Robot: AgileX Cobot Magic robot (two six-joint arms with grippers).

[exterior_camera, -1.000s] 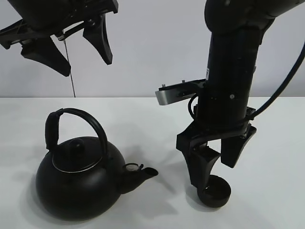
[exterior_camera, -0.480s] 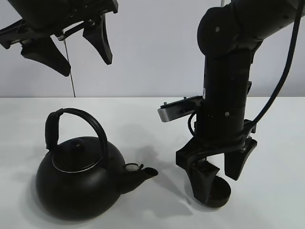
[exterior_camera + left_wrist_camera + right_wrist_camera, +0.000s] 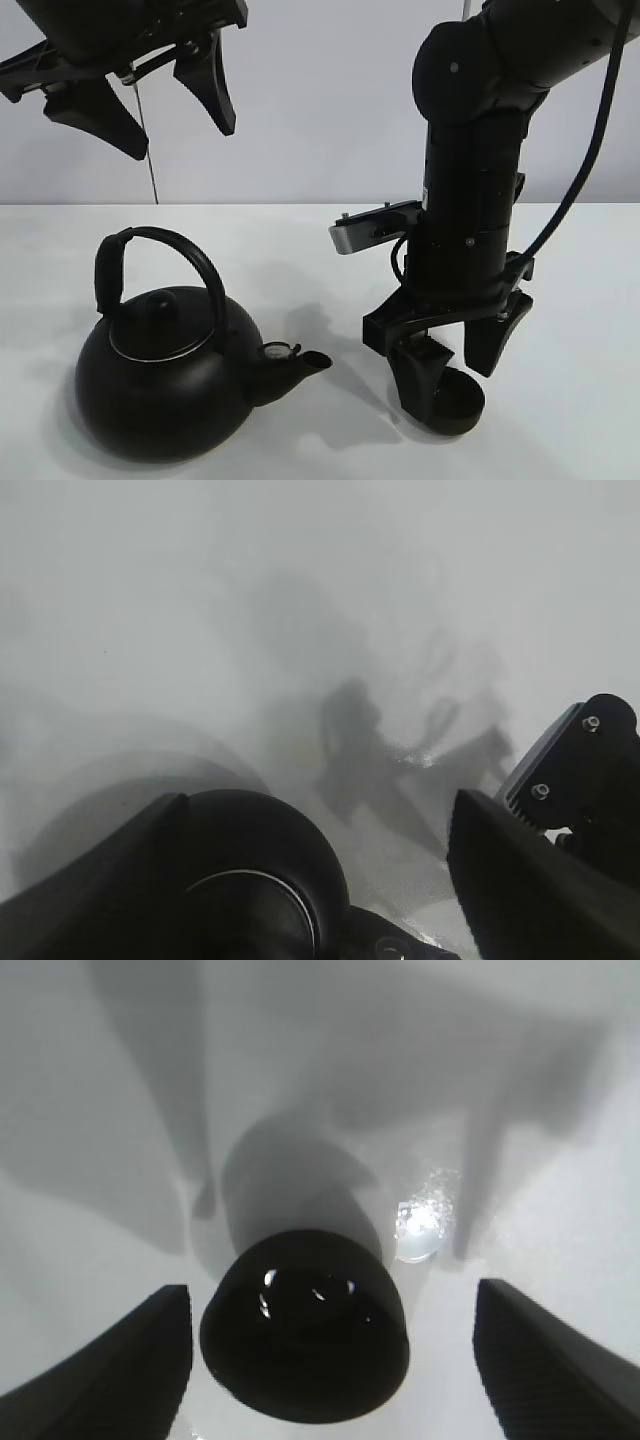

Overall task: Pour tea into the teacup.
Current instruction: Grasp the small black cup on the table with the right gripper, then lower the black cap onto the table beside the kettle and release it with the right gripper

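The small matte-black teacup (image 3: 456,403) stands on the white table at the front right. It also shows in the right wrist view (image 3: 304,1325), upright, between the two fingers. My right gripper (image 3: 455,370) is open around it, fingers apart from its sides. The big black kettle (image 3: 165,368) with arched handle sits at the front left, spout pointing toward the cup. Its lid shows in the left wrist view (image 3: 250,900). My left gripper (image 3: 140,95) hangs open and empty high above the kettle.
The white table (image 3: 560,260) runs back to a pale wall. A thin cord (image 3: 147,150) hangs behind the left gripper. A small glint of light shows on the table beside the cup.
My right gripper has lowered around the teacup, which still stands on the table. The left gripper and kettle have not moved.
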